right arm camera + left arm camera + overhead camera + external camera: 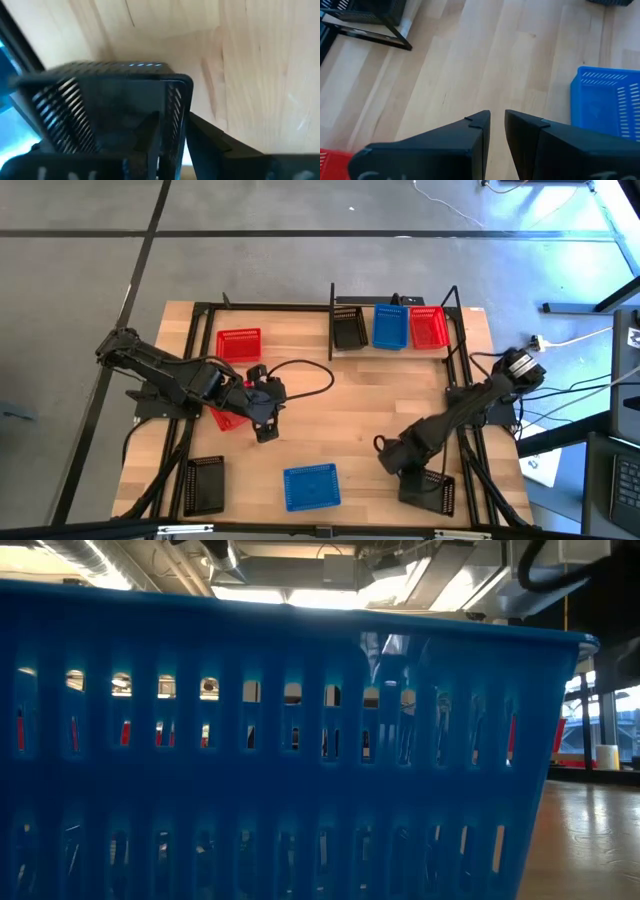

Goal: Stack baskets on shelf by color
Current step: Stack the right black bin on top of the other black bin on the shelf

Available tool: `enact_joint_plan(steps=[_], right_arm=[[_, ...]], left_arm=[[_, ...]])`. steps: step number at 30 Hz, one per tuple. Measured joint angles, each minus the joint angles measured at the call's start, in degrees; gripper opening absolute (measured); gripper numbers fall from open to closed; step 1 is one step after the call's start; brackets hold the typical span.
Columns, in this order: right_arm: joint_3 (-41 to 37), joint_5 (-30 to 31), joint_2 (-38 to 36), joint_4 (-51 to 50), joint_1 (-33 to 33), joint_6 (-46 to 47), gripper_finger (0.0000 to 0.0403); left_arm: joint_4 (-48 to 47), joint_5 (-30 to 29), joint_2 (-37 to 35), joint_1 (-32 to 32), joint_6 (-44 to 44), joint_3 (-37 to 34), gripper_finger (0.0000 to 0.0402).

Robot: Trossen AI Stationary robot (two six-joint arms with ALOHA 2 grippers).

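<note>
On the wooden tabletop (330, 420), the right end effector (172, 137) straddles one wall of a black basket (115, 105) near the front edge, far from the shelf (400, 308), its fingers not yet closed on it; the left end effector (497, 120), fingers narrowly apart, holds nothing.

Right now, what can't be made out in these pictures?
- Low view: the blue basket fills the picture, hiding the shelf and both arms.
- High view: a red basket lies partly under the left arm.
- Right wrist view: the black basket is cut off by the edge.
</note>
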Motion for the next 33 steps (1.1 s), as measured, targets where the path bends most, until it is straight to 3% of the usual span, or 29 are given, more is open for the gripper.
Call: enact_joint_plan(steps=[7, 24, 33], right_arm=[[0.0, 0.7, 2.1, -0.1, -0.1, -4.0, 0.0094], [-0.1, -0.8, -1.1, -0.9, -0.1, -3.6, 0.0094], [-6.1, -2.7, -1.1, 9.6, -0.6, -3.3, 0.009]], left_arm=[[0.0, 0.0, 0.0, 0.0, 0.0, 0.0, 0.005], [1.4, 0.0, 0.0, 0.1, -0.1, 0.0, 0.005], [1.5, 0.0, 0.0, 0.1, -0.1, 0.0, 0.005]])
